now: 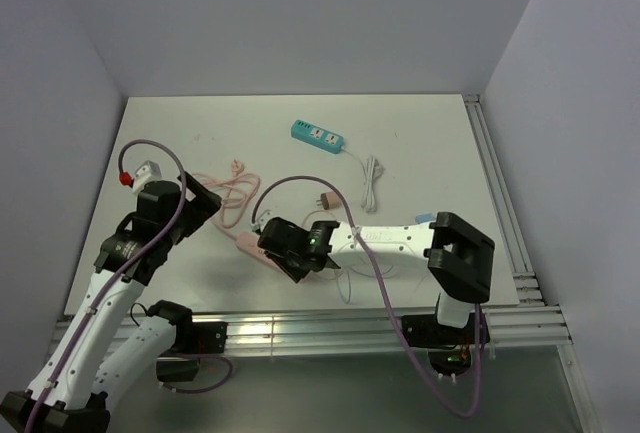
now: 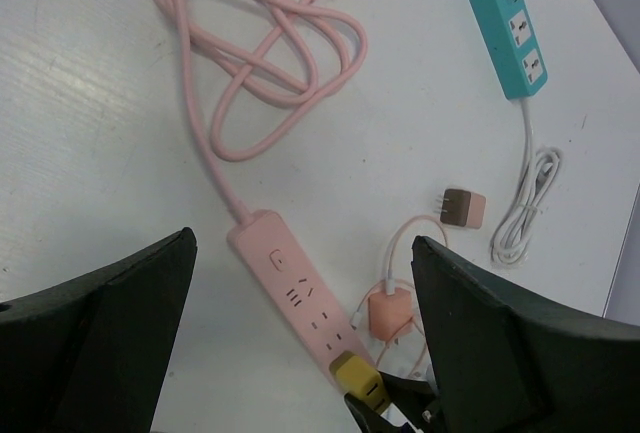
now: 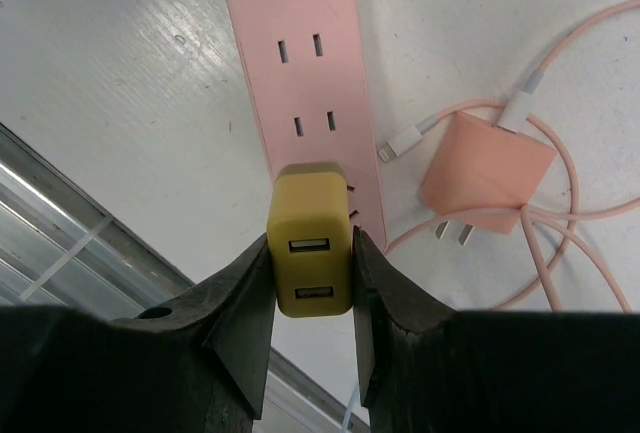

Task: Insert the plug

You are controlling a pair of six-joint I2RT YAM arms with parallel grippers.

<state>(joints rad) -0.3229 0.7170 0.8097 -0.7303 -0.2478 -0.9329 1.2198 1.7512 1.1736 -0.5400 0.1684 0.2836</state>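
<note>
A pink power strip point(image 3: 300, 63) lies on the white table; it also shows in the left wrist view point(image 2: 295, 298) and in the top view point(image 1: 250, 244). My right gripper point(image 3: 310, 273) is shut on a yellow USB charger plug point(image 3: 310, 253), held over the strip's near end socket; the plug also shows in the left wrist view point(image 2: 362, 385). I cannot tell whether its pins are in the socket. My left gripper point(image 2: 300, 343) is open and empty, high up to the left of the strip's far end; it also shows in the top view point(image 1: 205, 203).
A pink charger point(image 3: 487, 165) with a coiled pink cable lies right of the strip. A brown plug point(image 2: 463, 208), a teal power strip point(image 2: 507, 28) with a white cord point(image 2: 525, 208), and the pink strip's looped cord point(image 2: 265, 63) lie further back. A metal rail point(image 1: 400, 325) runs along the near edge.
</note>
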